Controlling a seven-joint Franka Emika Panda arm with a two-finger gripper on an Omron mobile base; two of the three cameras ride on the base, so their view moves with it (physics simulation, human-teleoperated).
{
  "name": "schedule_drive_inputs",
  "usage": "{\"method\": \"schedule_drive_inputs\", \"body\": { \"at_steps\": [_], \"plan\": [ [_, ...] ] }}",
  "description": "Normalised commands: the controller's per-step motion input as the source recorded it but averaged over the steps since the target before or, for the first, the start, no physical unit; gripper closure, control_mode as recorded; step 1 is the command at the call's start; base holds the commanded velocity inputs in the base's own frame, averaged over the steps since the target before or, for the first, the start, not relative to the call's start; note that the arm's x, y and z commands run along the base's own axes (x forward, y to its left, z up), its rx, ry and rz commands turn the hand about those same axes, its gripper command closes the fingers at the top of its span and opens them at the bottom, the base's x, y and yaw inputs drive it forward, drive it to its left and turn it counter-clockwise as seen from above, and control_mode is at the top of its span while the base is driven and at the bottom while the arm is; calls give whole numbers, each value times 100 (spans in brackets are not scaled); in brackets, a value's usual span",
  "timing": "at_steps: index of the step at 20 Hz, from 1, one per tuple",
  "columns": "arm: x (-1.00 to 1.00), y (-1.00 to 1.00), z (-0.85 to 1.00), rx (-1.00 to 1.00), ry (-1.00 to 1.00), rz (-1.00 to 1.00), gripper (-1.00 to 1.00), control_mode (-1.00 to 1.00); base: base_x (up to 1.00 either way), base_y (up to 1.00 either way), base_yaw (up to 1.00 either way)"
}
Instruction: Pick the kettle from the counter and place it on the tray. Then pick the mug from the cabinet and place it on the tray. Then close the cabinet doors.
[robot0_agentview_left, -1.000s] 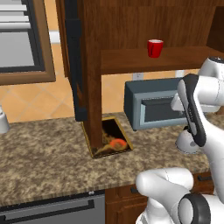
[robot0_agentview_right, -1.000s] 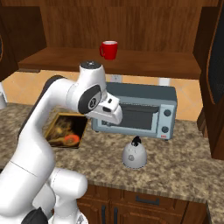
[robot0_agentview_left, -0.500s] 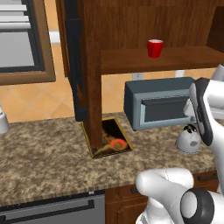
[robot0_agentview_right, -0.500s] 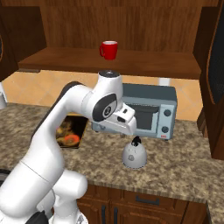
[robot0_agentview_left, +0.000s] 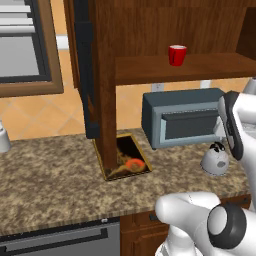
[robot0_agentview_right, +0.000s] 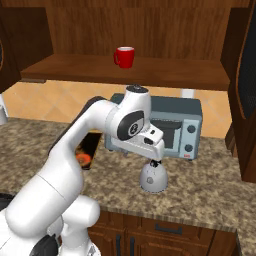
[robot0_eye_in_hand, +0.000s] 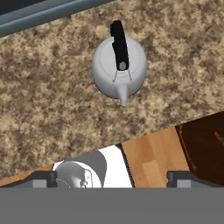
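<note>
Just behind the kettle (robot0_agentview_right: 153, 177) stands a grey toaster oven (robot0_agentview_right: 177, 131).

From above, the kettle (robot0_eye_in_hand: 119, 71) sits upright on the speckled countertop (robot0_eye_in_hand: 52, 109), its dark handle (robot0_eye_in_hand: 119, 45) running across the lid and its spout (robot0_eye_in_hand: 123, 95) pointing down the picture. The two fingers (robot0_eye_in_hand: 42, 179) stand wide apart (nothing between them), well short of it.
</note>
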Motion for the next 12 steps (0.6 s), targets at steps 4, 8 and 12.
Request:
{"method": "schedule_drive_inputs", "body": {
  "at_steps": [4,8,12],
  "plan": [
    [6,-21,-23,2,7,0,-100,-100,0,0,0],
    [9,-18,-22,1,8,0,-100,-100,0,0,0],
    [19,-28,-18,3,12,0,-100,-100,0,0,0]
  ]
}}
